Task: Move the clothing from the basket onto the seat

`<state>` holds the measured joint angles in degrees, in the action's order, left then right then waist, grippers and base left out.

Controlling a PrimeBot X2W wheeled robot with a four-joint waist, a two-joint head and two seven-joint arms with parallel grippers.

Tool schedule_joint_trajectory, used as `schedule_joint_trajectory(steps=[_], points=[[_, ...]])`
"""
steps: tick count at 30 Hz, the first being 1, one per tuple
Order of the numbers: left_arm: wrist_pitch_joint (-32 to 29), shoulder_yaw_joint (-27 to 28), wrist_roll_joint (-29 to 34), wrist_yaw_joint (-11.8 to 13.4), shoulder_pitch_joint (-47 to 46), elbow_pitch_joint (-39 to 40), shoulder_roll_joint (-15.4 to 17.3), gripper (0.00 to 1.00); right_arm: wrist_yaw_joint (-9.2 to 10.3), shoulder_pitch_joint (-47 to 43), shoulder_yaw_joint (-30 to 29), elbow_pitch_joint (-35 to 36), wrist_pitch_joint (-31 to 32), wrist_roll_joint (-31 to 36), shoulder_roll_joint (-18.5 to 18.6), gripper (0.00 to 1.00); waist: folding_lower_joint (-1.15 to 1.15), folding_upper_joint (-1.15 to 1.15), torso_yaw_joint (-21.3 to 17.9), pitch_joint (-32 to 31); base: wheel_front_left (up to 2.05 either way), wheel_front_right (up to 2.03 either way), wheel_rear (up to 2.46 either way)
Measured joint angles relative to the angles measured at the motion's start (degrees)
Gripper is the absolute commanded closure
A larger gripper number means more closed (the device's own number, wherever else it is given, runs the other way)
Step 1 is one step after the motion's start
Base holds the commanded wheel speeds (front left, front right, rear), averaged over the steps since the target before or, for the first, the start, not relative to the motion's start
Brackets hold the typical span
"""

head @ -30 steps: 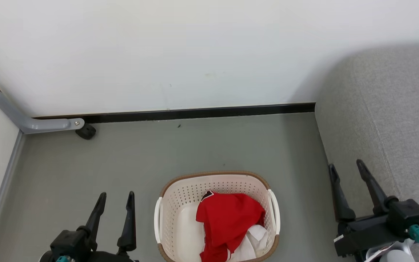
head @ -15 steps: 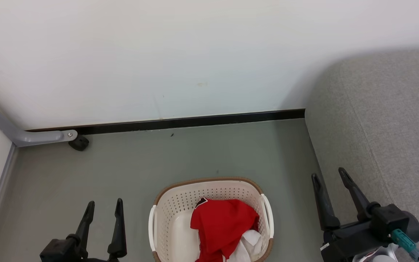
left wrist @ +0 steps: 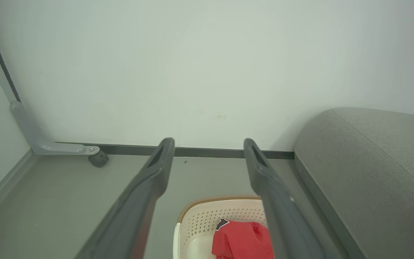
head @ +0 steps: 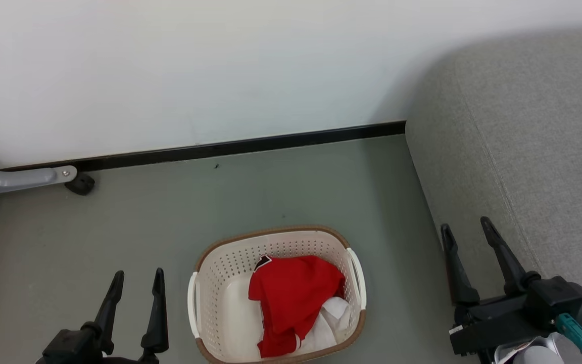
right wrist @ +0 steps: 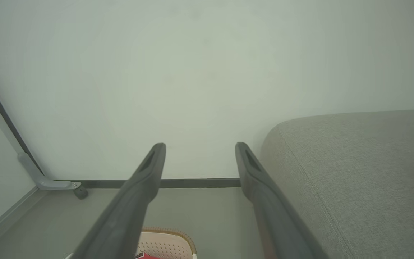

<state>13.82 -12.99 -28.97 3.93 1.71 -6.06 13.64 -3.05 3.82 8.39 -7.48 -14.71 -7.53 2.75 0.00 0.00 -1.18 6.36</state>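
The remaining clothing [head: 291, 298], a red jersey heaped over a white garment, lies wholly in the basket [head: 271, 236] on the floor [head: 271, 192], between the left fingers [head: 157, 308] and the right fingers [head: 455, 268]. No garment can be made out on the part of the seat [head: 523, 126] that shows beside and beyond the right fingers, but something dark red just shows at the right edge of the head view, so I judge the task already begun, with the heap in the basket left to carry across. Both pairs of fingers stand spread wide and empty, touching nothing. Against the earlier frames the whole head view has swung, which is the camera turning, while the heap lies the same and both pairs are as wide and as far from the basket as before.
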Motion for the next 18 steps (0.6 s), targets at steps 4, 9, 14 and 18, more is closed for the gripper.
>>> schedule_joint_trajectory(steps=[4, 9, 14, 18], points=[[-0.09, -0.74, 0.0, -1.53, -0.64, 0.14, 0.83, 0.0, 0.48, 0.41, -0.18, 1.65, 0.01, 0.08, -0.01, 0.0, 0.0, 0.0, -1.2, 2.57, 0.0, 0.0, 0.0], [-1.64, -1.82, 0.1, -2.99, -3.71, 0.14, 1.54, 0.0, 1.15, 1.79, -0.81, 3.18, 0.0, 0.1, 0.0, 0.0, 0.01, 0.01, -3.15, 6.12, 0.0, 0.0, 0.0], [-4.09, -2.69, 0.4, -3.48, -7.21, -0.29, 2.12, 0.0, 1.64, 3.6, -0.93, 4.55, 0.0, 0.26, 0.0, 0.0, 0.01, 0.01, -5.48, 9.83, 0.0, 0.0, 0.0], [-6.57, -3.07, 0.41, -3.93, -10.03, -1.51, 2.91, 0.0, 2.26, 4.99, -0.56, 5.75, 0.0, 0.26, 0.0, 0.0, 0.02, 0.01, -7.6, 12.9, 0.0, 0.0, 0.0]])
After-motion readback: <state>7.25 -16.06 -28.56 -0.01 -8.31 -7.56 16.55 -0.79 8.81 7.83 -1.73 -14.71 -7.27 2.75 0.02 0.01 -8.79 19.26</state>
